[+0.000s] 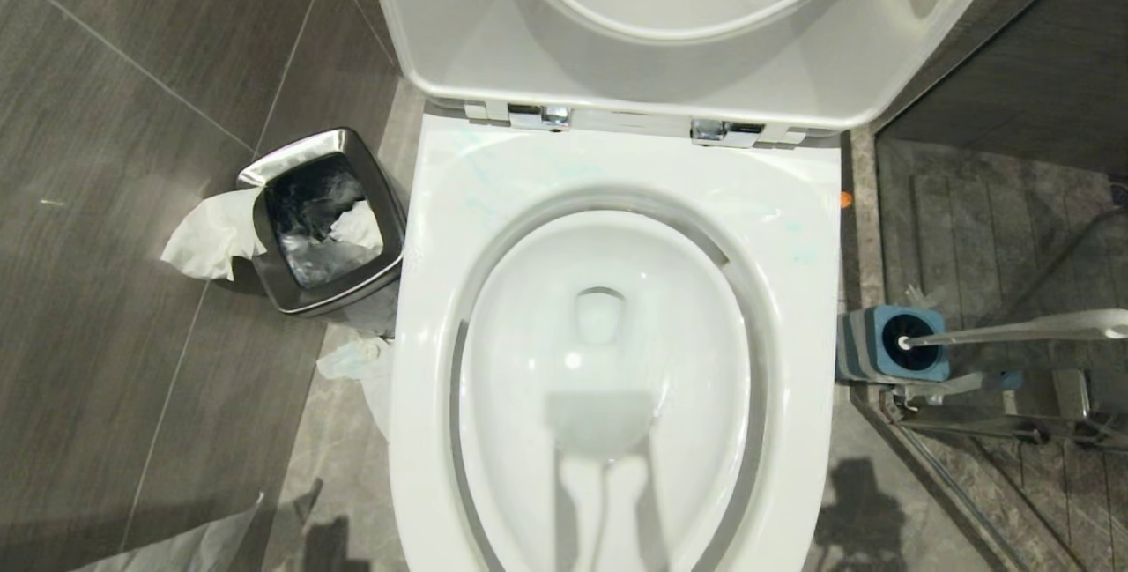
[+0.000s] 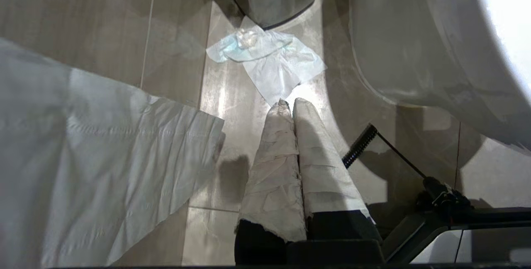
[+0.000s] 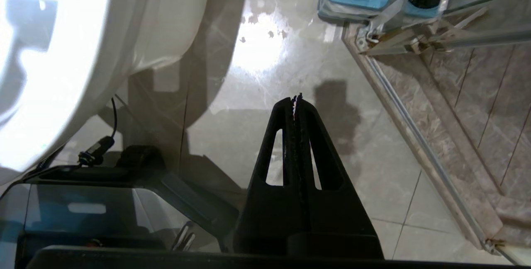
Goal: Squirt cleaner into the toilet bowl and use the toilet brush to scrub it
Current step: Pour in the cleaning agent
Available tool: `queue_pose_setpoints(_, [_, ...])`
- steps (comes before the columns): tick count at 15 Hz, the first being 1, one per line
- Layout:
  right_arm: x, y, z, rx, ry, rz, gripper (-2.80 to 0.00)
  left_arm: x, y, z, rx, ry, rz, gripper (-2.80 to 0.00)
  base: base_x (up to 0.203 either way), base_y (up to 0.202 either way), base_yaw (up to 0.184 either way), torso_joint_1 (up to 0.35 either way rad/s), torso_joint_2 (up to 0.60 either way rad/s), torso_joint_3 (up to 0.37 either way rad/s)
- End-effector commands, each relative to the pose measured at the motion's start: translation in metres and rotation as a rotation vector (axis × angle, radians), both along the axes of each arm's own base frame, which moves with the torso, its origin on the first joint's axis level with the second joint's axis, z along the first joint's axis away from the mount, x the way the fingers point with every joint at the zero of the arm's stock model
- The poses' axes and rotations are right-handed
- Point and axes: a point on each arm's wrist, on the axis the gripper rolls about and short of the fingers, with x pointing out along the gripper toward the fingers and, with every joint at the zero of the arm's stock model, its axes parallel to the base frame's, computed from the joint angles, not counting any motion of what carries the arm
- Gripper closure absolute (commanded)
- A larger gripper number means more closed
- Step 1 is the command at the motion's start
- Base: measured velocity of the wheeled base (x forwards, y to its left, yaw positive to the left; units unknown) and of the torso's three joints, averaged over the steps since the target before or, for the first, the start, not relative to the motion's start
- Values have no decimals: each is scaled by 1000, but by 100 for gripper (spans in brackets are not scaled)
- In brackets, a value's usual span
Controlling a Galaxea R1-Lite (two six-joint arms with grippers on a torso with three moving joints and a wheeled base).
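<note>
No writing is showing legibly anywhere. The left gripper point(image 2: 289, 104) is hanging clenched and empty over the floor beside the bowl point(image 1: 608, 352); the right gripper point(image 3: 296, 100) is likewise clenched, holding nothing. The brush point(image 1: 912, 347) is sitting in its holder point(image 1: 868, 343), right of the bowl.

A bathroom: a white toilet point(image 1: 617, 334) with seat and lid point(image 1: 687, 26) raised stands on a grey tiled floor point(image 1: 106, 158). A steel waste bin point(image 1: 322, 219) stuffed with tissue sits beside it, a toilet brush point(image 1: 1013, 330) in its holder point(image 1: 868, 345) on the other side, next to a glass shower partition point(image 1: 996, 228).
</note>
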Motion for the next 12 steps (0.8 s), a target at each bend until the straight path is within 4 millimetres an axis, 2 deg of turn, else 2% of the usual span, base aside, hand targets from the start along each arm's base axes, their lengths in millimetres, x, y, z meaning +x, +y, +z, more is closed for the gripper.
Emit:
queue_pose_setpoints(1, [0, 0, -3, 1, 10, 1, 0, 0, 0, 0, -3, 2, 0, 0, 0, 0, 0, 2, -5, -188])
queue_pose_setpoints(3, [3, 0, -5, 1, 37, 5, 0, 0, 0, 0, -4, 2, 2, 0, 0, 0, 0, 2, 3, -178])
queue_pose_setpoints(6, [24, 0, 0, 9, 179, 5, 0, 0, 0, 0, -4, -6, 2, 0, 0, 0, 0, 4, 2, -57])
queue_pose_setpoints(9, [65, 1, 7, 12, 349, 5, 0, 0, 0, 0, -4, -9, 2, 0, 0, 0, 0, 0, 0, 0])
queue_pose_setpoints(12, [124, 2, 7, 17, 380, 13, 0, 0, 0, 0, -4, -7, 2, 0, 0, 0, 0, 0, 0, 0])
